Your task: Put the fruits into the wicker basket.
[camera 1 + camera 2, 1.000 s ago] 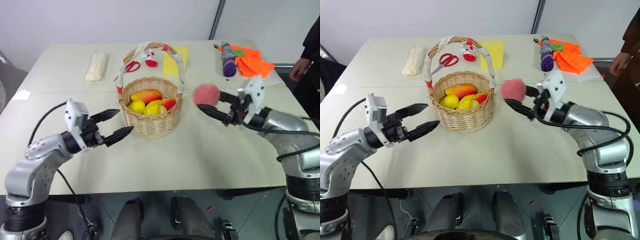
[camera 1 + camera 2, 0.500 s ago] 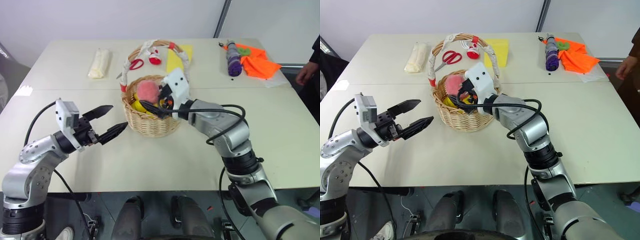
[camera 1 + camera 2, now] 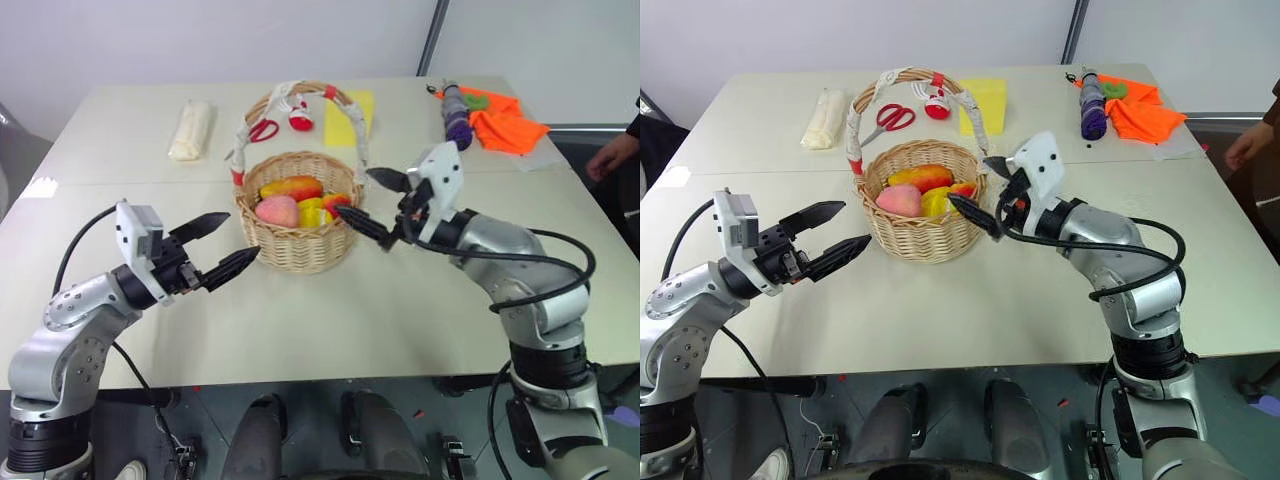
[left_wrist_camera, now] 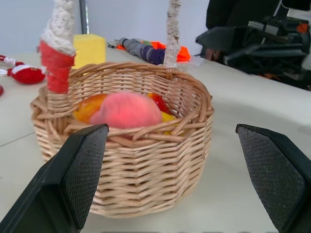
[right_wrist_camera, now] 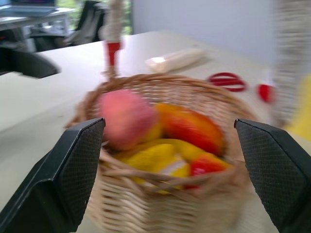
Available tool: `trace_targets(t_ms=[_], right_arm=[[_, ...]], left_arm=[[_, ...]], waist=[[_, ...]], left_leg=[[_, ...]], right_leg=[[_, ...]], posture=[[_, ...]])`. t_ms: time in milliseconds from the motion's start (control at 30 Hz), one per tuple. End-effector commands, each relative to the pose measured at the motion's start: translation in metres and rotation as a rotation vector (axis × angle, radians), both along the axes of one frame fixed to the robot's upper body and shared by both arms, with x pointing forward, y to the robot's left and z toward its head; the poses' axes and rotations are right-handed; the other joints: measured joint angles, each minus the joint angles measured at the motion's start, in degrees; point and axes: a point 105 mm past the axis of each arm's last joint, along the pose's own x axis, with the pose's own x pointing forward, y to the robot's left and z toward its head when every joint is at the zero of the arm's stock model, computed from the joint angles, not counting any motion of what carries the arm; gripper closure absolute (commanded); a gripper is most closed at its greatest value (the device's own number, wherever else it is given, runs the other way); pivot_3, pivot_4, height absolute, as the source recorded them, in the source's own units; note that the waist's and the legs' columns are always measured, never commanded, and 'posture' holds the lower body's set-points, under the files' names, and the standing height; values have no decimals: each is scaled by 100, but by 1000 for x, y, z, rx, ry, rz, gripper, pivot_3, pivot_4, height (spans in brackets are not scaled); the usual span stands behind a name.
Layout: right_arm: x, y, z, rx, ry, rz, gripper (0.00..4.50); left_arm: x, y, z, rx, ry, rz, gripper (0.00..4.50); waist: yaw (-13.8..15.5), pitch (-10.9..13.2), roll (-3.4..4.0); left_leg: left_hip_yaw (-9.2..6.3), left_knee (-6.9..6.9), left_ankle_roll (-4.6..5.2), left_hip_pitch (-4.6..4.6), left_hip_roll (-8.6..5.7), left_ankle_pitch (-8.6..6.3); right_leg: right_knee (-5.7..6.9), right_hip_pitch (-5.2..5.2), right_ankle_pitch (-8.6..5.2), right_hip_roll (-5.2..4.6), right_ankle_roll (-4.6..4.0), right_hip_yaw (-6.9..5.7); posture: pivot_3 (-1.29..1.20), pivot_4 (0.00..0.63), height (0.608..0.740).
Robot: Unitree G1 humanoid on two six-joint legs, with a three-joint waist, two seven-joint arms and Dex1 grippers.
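Observation:
The wicker basket (image 3: 300,250) stands mid-table with its tall handle (image 3: 355,130) upright. Inside it lie the fruits: a pink peach (image 3: 277,211) on the left side, an orange-red mango (image 3: 292,188), yellow pieces (image 3: 312,212) and a red piece (image 3: 337,203). My right gripper (image 3: 357,193) hangs open and empty just right of the basket's rim, pointing at it. On the basket's left, my left gripper (image 3: 243,236) is open and empty, a short way from the wall. The left wrist view shows the peach (image 4: 126,109) on top, and the right wrist view shows the peach (image 5: 125,118) beside the mango (image 5: 187,124).
Behind the basket lie red-handled scissors (image 3: 265,131), a small red-and-white item (image 3: 301,122) and a yellow sponge block (image 3: 350,118). A rolled white cloth (image 3: 192,131) is at the back left; a purple umbrella (image 3: 457,125) and orange cloth (image 3: 505,125) at the back right. A person's hand (image 3: 612,155) shows at the right edge.
My right gripper carried the peach from the right over the basket, let it go there, and drew back to the right, open. The left arm has stayed put.

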Motion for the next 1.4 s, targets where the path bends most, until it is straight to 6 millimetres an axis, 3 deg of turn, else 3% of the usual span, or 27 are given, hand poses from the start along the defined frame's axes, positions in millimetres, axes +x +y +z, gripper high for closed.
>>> trace_targets(t_ms=[33,200,233,300,533,567,667,933,1067,1167,1267,1400], right_arm=[[33,-12,6,51,-23,-180,71],[57,-5,7,143,-8,-229,71],[60,-5,7,154,-6,-234,288],[63,-7,7,183,1,-236,890],[53,-17,19,238,-28,-198,4393],[50,-21,22,244,-39,-197,4459],[45,-47,26,248,-78,-257,4459],[42,-204,31,201,-157,-867,4459],[46,-238,28,205,-163,-1003,4459],[51,-246,23,217,-154,-1028,4459],[52,-244,19,222,-147,-1001,3070],[40,-243,16,241,-159,-980,1090]], left_arm=[[-1,-6,15,-32,-75,-31,0],[-1,-9,18,-52,-87,-39,0],[-2,-9,18,-55,-88,-39,0],[-2,-10,18,-58,-91,-37,0],[-3,-12,18,-78,-97,-30,0],[-3,-14,18,-83,-99,-33,0],[-2,-20,19,-100,-97,-48,0],[-2,-59,17,-160,-65,-176,0],[-2,-75,18,-176,-62,-232,0],[0,-82,20,-185,-64,-251,0],[3,-88,21,-192,-69,-257,0],[8,-83,12,-170,-39,-203,0]], waist=[[7,0,0],[12,0,1],[18,0,1],[32,0,1],[41,0,1],[43,1,1],[54,1,1],[67,1,1],[-14,0,5],[-82,-3,10],[-98,-3,9],[-87,-3,10]], left_leg=[[0,0,0,0,0,0],[2,-2,-1,-4,-1,1],[2,-2,0,-8,0,1],[0,-4,0,-11,0,1],[1,1,1,-14,-5,0],[0,2,1,-14,-4,0],[-1,1,1,-15,-4,0],[6,8,1,-19,-15,0],[21,1,2,-5,-7,0],[41,-5,6,16,-2,-2],[42,-4,7,19,-2,-2],[53,-2,7,19,-2,-2]], right_leg=[[1,0,2,2,-3,1],[0,-2,10,2,18,4],[0,-4,10,2,24,5],[0,-6,8,2,29,4],[0,-6,7,-6,29,3],[0,-6,7,-5,29,3],[0,-6,7,-4,30,3],[-3,-3,7,-13,29,5],[1,-3,8,-3,30,17],[19,-3,10,2,32,34],[25,-3,9,5,32,39],[24,-3,9,5,37,51]], posture=[[0,150,740],[0,150,740],[0,150,740],[0,150,740],[0,150,740],[0,150,740],[0,150,740],[0,150,740],[0,150,740],[0,150,740],[0,150,740],[0,150,740]])
